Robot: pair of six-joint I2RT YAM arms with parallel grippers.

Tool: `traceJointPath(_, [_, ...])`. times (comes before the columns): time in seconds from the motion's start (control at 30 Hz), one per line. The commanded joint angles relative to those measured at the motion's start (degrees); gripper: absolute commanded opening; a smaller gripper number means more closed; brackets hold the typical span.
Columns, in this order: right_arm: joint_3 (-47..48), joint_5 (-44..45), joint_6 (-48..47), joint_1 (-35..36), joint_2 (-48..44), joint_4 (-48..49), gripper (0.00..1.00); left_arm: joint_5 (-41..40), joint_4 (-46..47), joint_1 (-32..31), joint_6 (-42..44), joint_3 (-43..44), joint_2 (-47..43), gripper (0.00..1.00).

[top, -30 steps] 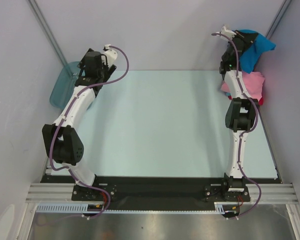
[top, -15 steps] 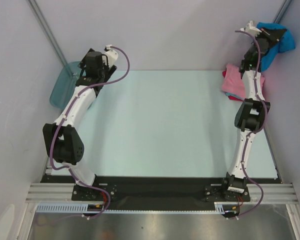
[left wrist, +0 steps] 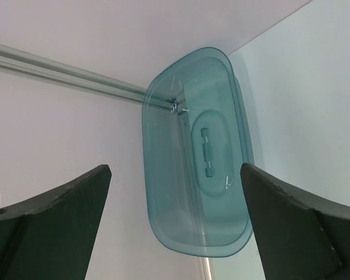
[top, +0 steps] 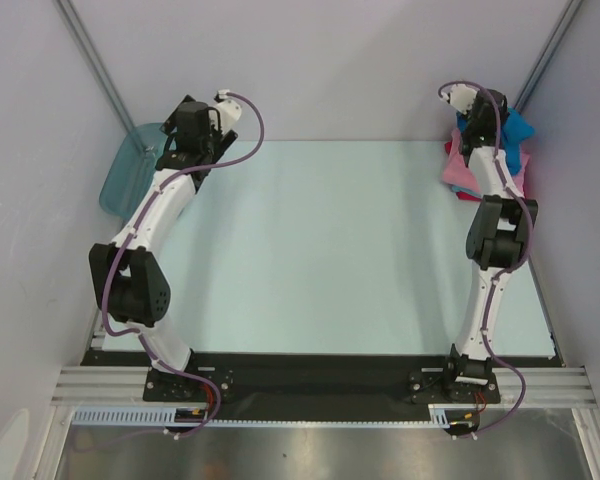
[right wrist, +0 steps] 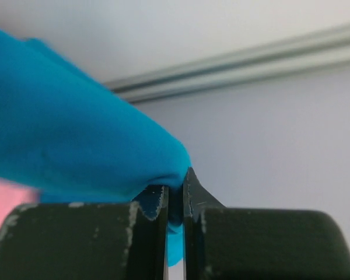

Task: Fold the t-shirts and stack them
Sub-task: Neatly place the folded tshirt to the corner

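Observation:
My right gripper [top: 477, 112] is at the far right corner, shut on the bright blue t-shirt [top: 515, 128], which hangs from it over the pile. In the right wrist view the blue t-shirt [right wrist: 70, 128] is pinched between the nearly closed jaws of the right gripper [right wrist: 175, 189]. The pink t-shirt [top: 458, 170] lies under it on the table, with a red edge [top: 468, 195] at its near side. My left gripper [top: 223, 105] is open and empty at the far left. In the left wrist view its fingers [left wrist: 58, 204] stand wide apart.
A translucent teal plastic tub [top: 125, 168] leans at the table's far left edge against the wall; it also shows in the left wrist view [left wrist: 195, 157]. Walls close in the table [top: 320, 250] at the back, left and right.
My right gripper swung right and up with the blue t-shirt, then came back left and lower over the pink pile. The left arm has barely moved.

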Motion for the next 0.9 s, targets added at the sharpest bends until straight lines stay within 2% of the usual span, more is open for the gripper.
traceJointPath(0.0, [4.03,-8.96,10.20,2.05,-13.49,-20.96,0.00,-0.94,1.73,-0.33,1.46,1.47,-1.37,1.00])
traceJointPath(0.07, [8.06,-11.88,12.31,2.76,-13.95,-34.49,0.00,-0.76,2.09,-0.33,1.38,0.51,-1.64,1.00])
traceJointPath(0.17, [15.17,-15.31,13.02,2.59,-12.73,-45.87,0.00,-0.67,2.26,-0.33,0.85,-0.20,-1.73,1.00])
traceJointPath(0.23, [20.78,-17.76,14.07,2.06,-11.50,-57.63,0.00,-0.50,2.35,-0.33,0.68,-0.46,-1.73,1.00])
traceJointPath(0.47, [22.84,-22.00,12.58,1.44,-14.04,-71.63,0.00,0.21,2.53,-0.33,0.50,-0.38,-1.99,1.00])
traceJointPath(0.57, [22.57,-24.63,12.41,0.83,-14.83,-74.63,0.00,0.47,2.61,-0.42,0.24,-0.38,-1.99,1.00])
traceJointPath(0.7, [23.27,-23.06,13.20,-0.05,-14.66,-70.70,0.00,0.56,2.62,-0.77,-0.03,-0.38,-1.81,1.00])
traceJointPath(0.77, [23.45,-22.61,12.76,-0.40,-14.39,-65.36,0.00,0.56,2.70,-1.03,-0.03,-0.20,-1.64,1.00])
traceJointPath(0.83, [23.01,-16.74,11.88,-0.14,-13.87,-59.91,0.00,0.47,2.70,-1.38,-0.03,0.06,-1.46,1.00])
traceJointPath(0.87, [22.66,-15.33,11.53,-0.23,-13.60,-52.92,0.00,0.47,2.70,-1.47,0.14,0.24,-1.37,1.00])
